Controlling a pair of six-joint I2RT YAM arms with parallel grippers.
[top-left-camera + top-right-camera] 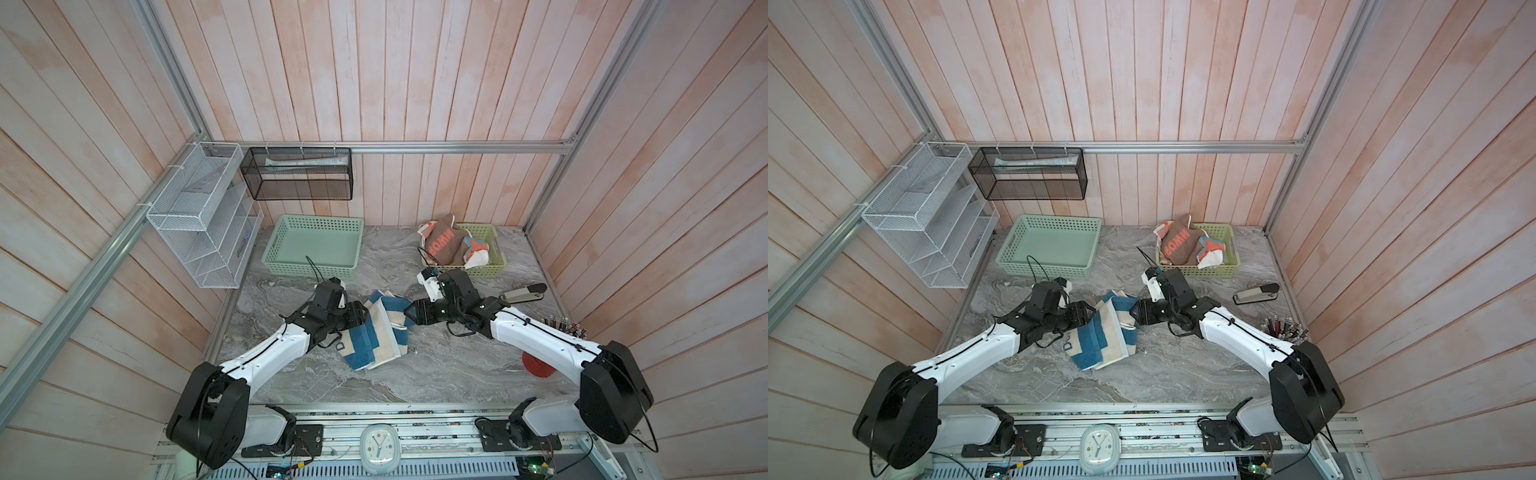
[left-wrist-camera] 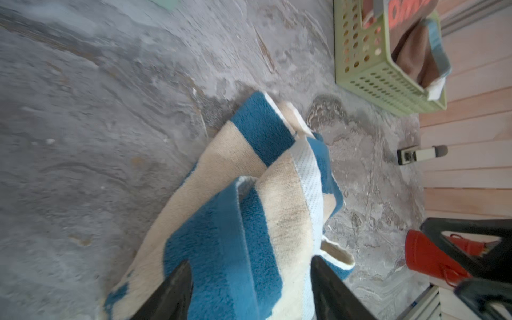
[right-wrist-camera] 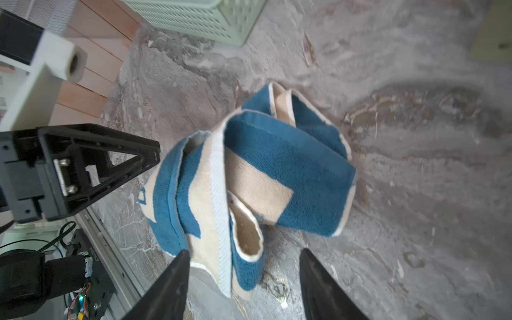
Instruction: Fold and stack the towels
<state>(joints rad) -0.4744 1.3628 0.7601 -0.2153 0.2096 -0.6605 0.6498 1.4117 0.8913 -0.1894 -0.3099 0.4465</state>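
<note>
Mid-table, right pincer (image 3: 244, 252): jaws wide, gripping nothing; towel (image 3: 277, 160) end just ahead.
Left pincer (image 2: 250, 261): jaws apart, towel on the table below them; gripping nothing.
Blue-cream towel: crumpled on table (image 1: 436, 365), between both pincers.
Other towels (image 1: 444, 245): heaped in right basket (image 1: 496, 259), at the back.

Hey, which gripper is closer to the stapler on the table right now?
Right. The right gripper is at the edge of the blue-and-cream towel that faces the stapler; the left gripper is at the towel's opposite edge, farther off.
</note>
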